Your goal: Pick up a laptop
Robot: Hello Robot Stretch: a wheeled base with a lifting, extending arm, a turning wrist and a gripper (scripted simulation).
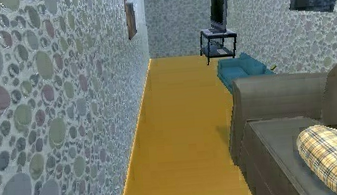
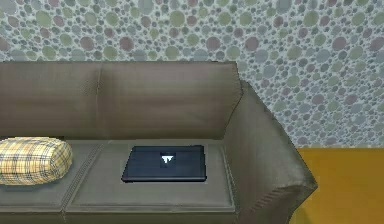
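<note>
The arm side view has a laptop (image 2: 165, 164) lower centre on the sofa (image 2: 150, 100). The forward view has a television (image 1: 219, 11) upper right. The gripper's state cannot be told.

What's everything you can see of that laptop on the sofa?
The laptop is a thin, dark, rectangular slab, lid closed, with a small pale mark at the lid's middle. It lies flat on the brown sofa, on its seat cushion; a checked pillow sits apart toward the arm side view's left.
</note>
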